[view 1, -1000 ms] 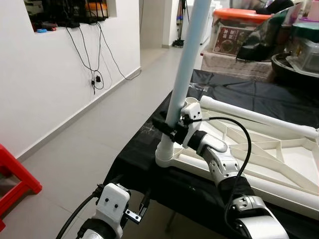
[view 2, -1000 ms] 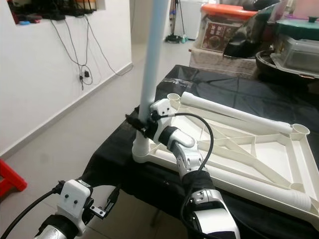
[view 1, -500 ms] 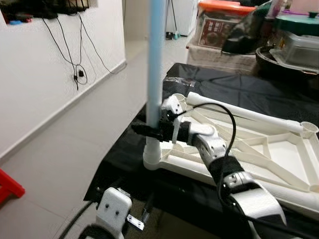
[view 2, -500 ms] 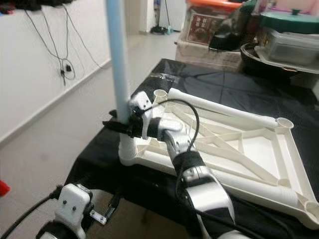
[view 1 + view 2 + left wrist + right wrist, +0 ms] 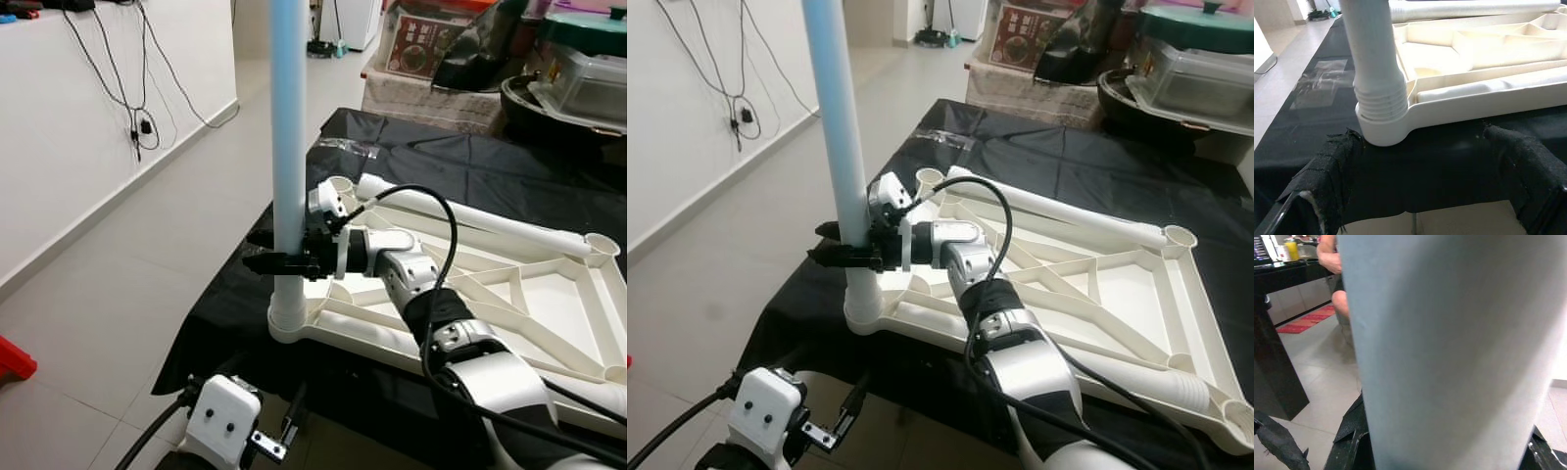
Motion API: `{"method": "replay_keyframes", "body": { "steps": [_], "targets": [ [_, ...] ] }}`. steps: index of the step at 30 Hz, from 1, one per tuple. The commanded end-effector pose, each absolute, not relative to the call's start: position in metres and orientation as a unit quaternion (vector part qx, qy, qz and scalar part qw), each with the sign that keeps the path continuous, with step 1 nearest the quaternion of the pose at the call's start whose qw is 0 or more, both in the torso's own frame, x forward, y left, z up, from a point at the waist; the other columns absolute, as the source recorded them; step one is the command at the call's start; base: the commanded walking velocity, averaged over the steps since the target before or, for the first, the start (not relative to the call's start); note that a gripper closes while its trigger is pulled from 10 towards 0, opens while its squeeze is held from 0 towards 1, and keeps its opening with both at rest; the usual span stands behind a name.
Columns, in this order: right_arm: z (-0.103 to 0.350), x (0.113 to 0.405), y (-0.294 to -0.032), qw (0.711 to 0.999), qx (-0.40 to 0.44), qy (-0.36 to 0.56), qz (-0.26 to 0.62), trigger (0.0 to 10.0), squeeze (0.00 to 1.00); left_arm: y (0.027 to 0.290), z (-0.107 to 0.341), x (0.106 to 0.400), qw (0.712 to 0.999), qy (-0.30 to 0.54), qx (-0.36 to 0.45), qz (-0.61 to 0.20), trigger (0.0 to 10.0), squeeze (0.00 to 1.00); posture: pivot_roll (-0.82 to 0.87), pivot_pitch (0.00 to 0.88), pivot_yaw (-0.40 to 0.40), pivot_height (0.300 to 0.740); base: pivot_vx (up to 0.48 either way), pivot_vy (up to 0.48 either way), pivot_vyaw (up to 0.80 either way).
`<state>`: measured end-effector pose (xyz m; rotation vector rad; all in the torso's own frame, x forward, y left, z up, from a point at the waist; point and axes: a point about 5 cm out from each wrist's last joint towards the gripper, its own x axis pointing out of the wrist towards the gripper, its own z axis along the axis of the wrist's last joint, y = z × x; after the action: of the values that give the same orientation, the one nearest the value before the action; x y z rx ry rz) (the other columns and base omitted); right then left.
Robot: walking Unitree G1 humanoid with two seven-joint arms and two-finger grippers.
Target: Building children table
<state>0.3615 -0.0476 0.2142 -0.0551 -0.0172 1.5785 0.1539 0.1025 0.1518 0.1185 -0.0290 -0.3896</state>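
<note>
A white plastic tabletop lies upside down on a table draped in black cloth. A pale blue-white leg stands upright in the tabletop's near left corner socket. My right gripper is shut on this leg just above the socket; the leg's surface sits close before the right wrist camera. A second white leg lies along the tabletop's far side. My left gripper hangs open just in front of the table's front edge, near the same corner, with nothing between its fingers.
Storage boxes and a dark pot crowd the far end of the table. A white wall with hanging cables runs along the left, and a red stool stands on the tiled floor. A person is beyond the leg.
The camera has shifted. The leg, which leaned a second ago, now stands upright in the corner socket, with my right gripper still holding it. The left arm stays low.
</note>
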Motion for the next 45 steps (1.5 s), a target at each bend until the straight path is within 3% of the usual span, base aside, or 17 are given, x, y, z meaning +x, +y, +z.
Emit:
{"method": "replay_keyframes", "body": {
  "steps": [1, 11, 13, 15, 21, 40, 45],
  "targets": [
    [0.179, 0.35, -0.04, 0.673, -0.007, 0.063, 0.737, 0.0, 0.0, 0.101, 0.154, 0.151, 0.979, -0.009, 0.06, -0.194, 10.0, 0.0, 0.29, 0.183, -0.101, 0.74, 0.0, 0.0, 0.0],
    [0.188, 0.348, -0.036, 0.639, -0.045, 0.044, 0.766, 0.0, 0.0, 0.101, 0.162, 0.149, 0.978, -0.011, 0.061, -0.198, 10.0, 0.0, 0.31, 0.227, -0.096, 0.74, 0.0, 0.0, 0.0],
    [0.19, 0.346, -0.034, 0.624, -0.057, 0.04, 0.778, 0.0, 0.0, 0.101, 0.165, 0.148, 0.978, -0.014, 0.061, -0.198, 10.0, 0.0, 0.33, 0.237, -0.099, 0.74, 0.0, 0.0, 0.0],
    [0.196, 0.343, -0.028, 0.591, -0.077, 0.041, 0.802, 0.0, 0.0, 0.101, 0.172, 0.146, 0.978, -0.019, 0.061, -0.198, 10.0, 0.0, 0.33, 0.26, -0.1, 0.74, 0.0, 0.0, 0.0],
    [0.198, 0.341, -0.02, 0.564, -0.115, 0.046, 0.816, 0.0, 0.0, 0.1, 0.18, 0.142, 0.979, -0.025, 0.058, -0.193, 10.0, 0.0, 0.33, 0.292, -0.109, 0.74, 0.0, 0.0, 0.0],
    [0.218, 0.342, 0.001, 0.561, -0.105, 0.038, 0.82, 0.0, 0.0, 0.099, 0.189, 0.133, 0.983, -0.015, 0.05, -0.174, 10.0, 0.0, 0.31, 0.36, -0.13, 0.74, 0.0, 0.0, 0.0],
    [0.219, 0.343, 0.002, 0.572, -0.096, 0.025, 0.814, 0.0, 0.0, 0.096, 0.189, 0.132, 0.983, -0.017, 0.051, -0.176, 10.0, 0.0, 0.32, 0.362, -0.135, 0.74, 0.0, 0.0, 0.0]
  ]
}}
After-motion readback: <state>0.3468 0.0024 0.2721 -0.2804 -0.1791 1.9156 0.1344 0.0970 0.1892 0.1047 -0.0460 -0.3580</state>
